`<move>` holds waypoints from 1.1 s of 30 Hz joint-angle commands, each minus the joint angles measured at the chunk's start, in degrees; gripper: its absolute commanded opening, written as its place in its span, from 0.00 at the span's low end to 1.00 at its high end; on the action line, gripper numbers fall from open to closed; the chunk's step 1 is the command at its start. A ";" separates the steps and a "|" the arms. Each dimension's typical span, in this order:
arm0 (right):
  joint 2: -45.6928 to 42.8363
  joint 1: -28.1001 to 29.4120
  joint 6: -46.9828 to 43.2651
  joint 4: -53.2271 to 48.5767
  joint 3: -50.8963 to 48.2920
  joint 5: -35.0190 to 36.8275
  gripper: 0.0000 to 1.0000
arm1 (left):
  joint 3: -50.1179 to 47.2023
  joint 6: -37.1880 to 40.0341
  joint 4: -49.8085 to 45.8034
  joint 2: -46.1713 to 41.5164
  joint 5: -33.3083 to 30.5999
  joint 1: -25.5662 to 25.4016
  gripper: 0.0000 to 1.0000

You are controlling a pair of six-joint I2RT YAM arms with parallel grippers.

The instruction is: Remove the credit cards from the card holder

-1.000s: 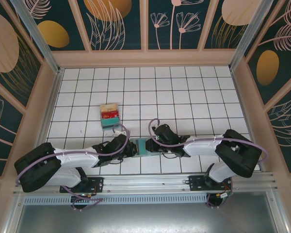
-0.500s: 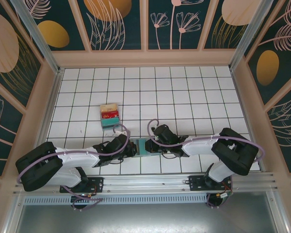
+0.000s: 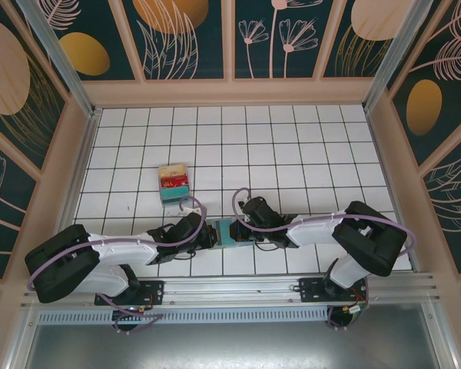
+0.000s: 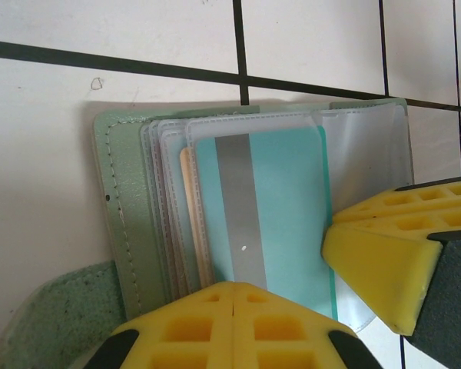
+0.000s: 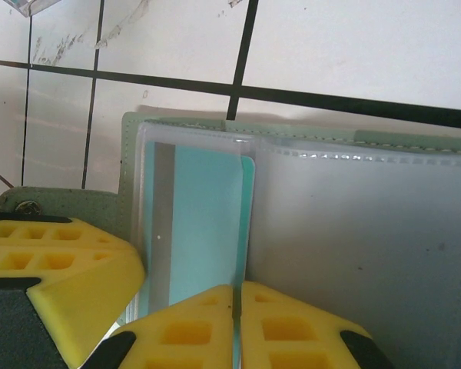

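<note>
The left jaws are pressed together on the near edge of the card holder (image 4: 121,223), pinning its fanned clear sleeves (image 4: 365,154) down. The right jaws are likewise closed, and from the right wrist view they look clamped on the short edge of the teal card (image 5: 200,223). Whether they grip bare card or card plus sleeve I cannot tell.

The card holder lies open and flat on the white tiled surface (image 3: 292,154), between the two arms. The teal card, with a silver stripe along it, sits in the topmost sleeve of the card holder. A tan card (image 4: 186,223) shows as a thin sliver in a sleeve beneath it. A small stack of cards (image 3: 173,183) lies well apart from the card holder, beyond its left side.

The cards should be light, stiff and smooth, so they will probably slide rather than bend. A pinch on an exposed edge, pulled straight along the sleeve's mouth, suits them best.

The card holder is soft and floppy, and its plastic sleeves are slick and likely to cling to a card and lift with it. It is best held down at the stitched leather border or the spine, away from the sleeve mouths. A grip that catches the sleeve would drag the whole holder along.
</note>
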 commanded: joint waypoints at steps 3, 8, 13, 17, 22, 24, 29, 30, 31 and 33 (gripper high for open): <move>-0.35 0.25 0.62 0.12 0.74 -0.41 0.05 | -0.38 -0.37 -2.15 -0.47 -0.42 0.41 0.05; -0.63 -0.11 0.86 0.18 -0.13 -0.23 0.01 | -0.43 -0.68 -3.12 -0.71 -0.99 0.42 0.00; -0.91 -0.38 1.12 0.37 -0.88 -0.14 0.00 | -0.48 -0.75 -3.52 -0.26 -1.23 0.47 0.00; -1.84 -0.79 1.16 0.03 -1.45 0.21 0.00 | -0.41 -0.68 -3.90 -0.08 -1.34 0.40 0.00; -3.12 -1.61 1.04 -0.18 -2.50 0.06 0.00 | -0.48 -0.66 -4.14 -0.44 -1.56 0.40 0.00; -3.40 -1.70 0.97 -0.09 -2.73 -0.05 0.01 | -0.48 -0.65 -4.11 -0.47 -1.48 0.39 0.00; -2.94 -1.70 0.95 0.88 -2.91 -0.92 0.05 | -0.31 -0.57 -3.78 -0.38 -1.22 0.42 0.00; -2.71 -1.70 0.98 1.10 -2.83 -1.08 0.09 | -0.22 -0.50 -3.75 -0.34 -1.15 0.43 0.00; -2.49 -1.70 0.99 1.31 -2.82 -1.27 0.14 | -0.09 -0.46 -3.77 -0.20 -1.08 0.44 0.00; -2.24 -1.70 1.04 1.68 -2.82 -1.61 0.16 | -0.04 -0.38 -3.65 -0.10 -1.03 0.39 0.00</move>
